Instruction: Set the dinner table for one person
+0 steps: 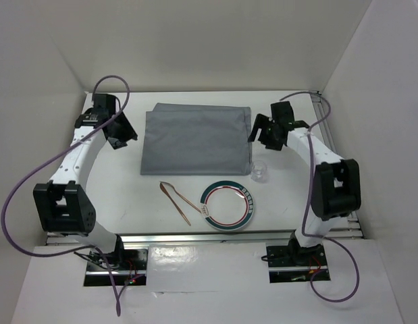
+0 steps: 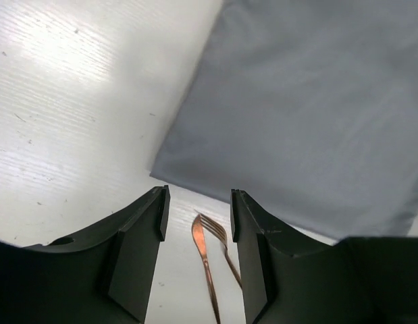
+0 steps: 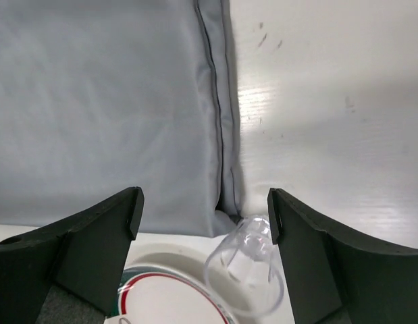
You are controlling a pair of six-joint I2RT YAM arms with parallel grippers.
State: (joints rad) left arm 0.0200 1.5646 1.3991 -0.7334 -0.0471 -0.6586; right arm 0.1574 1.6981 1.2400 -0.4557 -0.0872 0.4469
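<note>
Fingers of the left gripper (image 2: 197,202) stand apart with nothing between them, beside the left edge of the grey cloth (image 1: 195,138). Those of the right gripper (image 3: 205,202) are spread wide and empty by the cloth's right edge. The dinner table (image 1: 114,196) fills the middle of the top view, with the cloth at centre. Below the cloth lie a copper fork (image 2: 222,237) and knife (image 2: 203,250) close together, a plate (image 1: 246,193) and a clear glass (image 1: 260,170) just off the cloth's lower-right corner.

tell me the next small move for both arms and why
Probably lower the left gripper and right gripper, both open, toward the copper cutlery and the clear cup to grip them: plate, clear cup and copper cutlery lie off the grey cloth on the dinner table.
</note>
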